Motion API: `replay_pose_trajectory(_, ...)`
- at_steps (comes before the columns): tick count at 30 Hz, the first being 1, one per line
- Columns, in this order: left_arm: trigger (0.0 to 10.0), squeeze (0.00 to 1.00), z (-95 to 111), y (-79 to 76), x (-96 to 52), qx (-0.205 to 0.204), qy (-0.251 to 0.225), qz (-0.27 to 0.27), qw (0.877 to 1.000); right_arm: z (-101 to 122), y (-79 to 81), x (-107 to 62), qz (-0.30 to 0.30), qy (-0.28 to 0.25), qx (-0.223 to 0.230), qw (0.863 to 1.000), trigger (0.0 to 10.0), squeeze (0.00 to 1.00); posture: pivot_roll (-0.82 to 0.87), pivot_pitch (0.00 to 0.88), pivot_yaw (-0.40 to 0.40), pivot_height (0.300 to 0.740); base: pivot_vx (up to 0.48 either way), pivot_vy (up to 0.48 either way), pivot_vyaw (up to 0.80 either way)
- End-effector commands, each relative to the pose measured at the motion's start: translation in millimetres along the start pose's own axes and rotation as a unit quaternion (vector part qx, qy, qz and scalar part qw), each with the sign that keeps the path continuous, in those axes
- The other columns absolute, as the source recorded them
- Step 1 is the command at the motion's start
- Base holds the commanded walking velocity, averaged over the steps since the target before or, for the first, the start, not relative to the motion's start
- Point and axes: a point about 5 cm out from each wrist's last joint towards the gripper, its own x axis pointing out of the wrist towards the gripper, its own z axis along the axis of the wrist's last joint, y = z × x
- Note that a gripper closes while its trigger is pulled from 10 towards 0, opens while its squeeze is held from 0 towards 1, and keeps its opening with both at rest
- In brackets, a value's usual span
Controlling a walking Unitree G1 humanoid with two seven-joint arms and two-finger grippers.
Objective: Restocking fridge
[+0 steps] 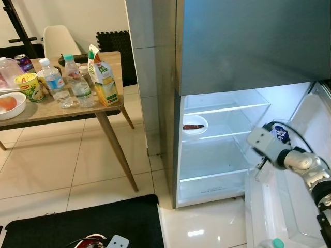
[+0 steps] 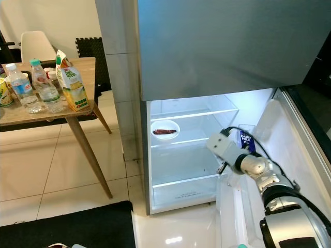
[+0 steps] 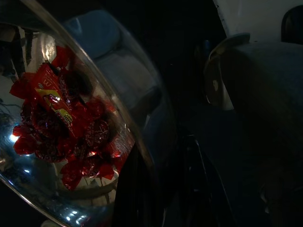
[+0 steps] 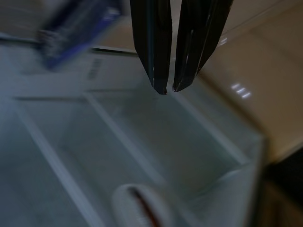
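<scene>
The left wrist view is mostly dark; a metal bowl of red-wrapped sweets (image 3: 61, 127) can be made out, and the left gripper's state cannot be told. On the wooden table (image 1: 77, 111) stand two clear water bottles (image 1: 53, 79) beside one yellow-green juice carton (image 1: 103, 77). The open grey fridge (image 1: 207, 155) holds one white plate with a dark red piece of food (image 1: 195, 125). The right gripper (image 4: 169, 89), fingertips nearly together and empty, hangs by the door, near a Dairy Milk chocolate box (image 1: 280, 134) in the door shelf.

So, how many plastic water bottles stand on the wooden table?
2: one water bottle near the yellow cup, another beside the juice carton; more may be hidden.
</scene>
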Motion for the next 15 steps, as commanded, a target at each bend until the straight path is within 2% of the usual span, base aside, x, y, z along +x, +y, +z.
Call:
replay_pose_trajectory(1,10.0,0.00,-1,-5.8,0.7,-0.002,0.002,-0.009,1.000,-15,18.6,0.5,0.065,0.041,-0.005,0.997,10.0,0.00,-0.10,0.000,-0.011,0.740,0.000,0.000,0.00)
replay_pose_trajectory(3,10.0,0.00,0,-6.0,0.7,-0.003,0.001,-0.010,1.000,-33,33.8,-2.5,0.117,0.097,-0.014,0.988,10.0,0.00,-0.10,0.000,-0.011,0.740,0.000,0.000,0.00)
replay_pose_trajectory(4,10.0,0.00,0,-6.0,0.7,-0.003,0.001,-0.010,1.000,-33,33.8,-2.5,0.117,0.097,-0.014,0.988,10.0,0.00,-0.10,0.000,-0.011,0.740,0.000,0.000,0.00)
replay_pose_trajectory(5,10.0,0.00,0,-6.2,0.7,-0.003,0.001,-0.010,1.000,-49,41.3,-8.0,0.141,0.150,-0.037,0.978,10.0,0.00,-0.10,0.000,-0.010,0.740,0.000,0.000,0.00)
replay_pose_trajectory(6,10.0,0.00,0,-6.2,0.7,-0.003,0.001,-0.010,1.000,-49,41.3,-8.0,0.141,0.150,-0.037,0.978,10.0,0.00,-0.10,0.000,-0.010,0.740,0.000,0.000,0.00)
replay_pose_trajectory(10,10.0,0.00,0,-6.2,0.7,-0.003,0.001,-0.010,1.000,-67,36.7,-20.2,0.141,0.223,-0.037,0.964,10.0,0.00,-0.10,0.000,-0.008,0.740,0.000,0.000,0.00)
replay_pose_trajectory(11,10.0,0.00,0,-6.2,0.7,-0.003,0.001,-0.010,1.000,-67,36.7,-20.2,0.141,0.223,-0.037,0.964,10.0,0.00,-0.10,0.000,-0.008,0.740,0.000,0.000,0.00)
replay_pose_trajectory(14,10.0,0.00,0,-5.9,0.7,-0.002,0.001,-0.009,1.000,-79,26.4,-31.3,0.123,0.279,-0.044,0.951,10.0,0.00,-0.10,0.000,-0.007,0.740,0.000,0.000,0.00)
replay_pose_trajectory(15,10.0,0.00,0,-5.9,0.7,-0.002,0.001,-0.009,1.000,-79,26.4,-31.3,0.123,0.279,-0.044,0.951,10.0,0.00,-0.10,0.000,-0.007,0.740,0.000,0.000,0.00)
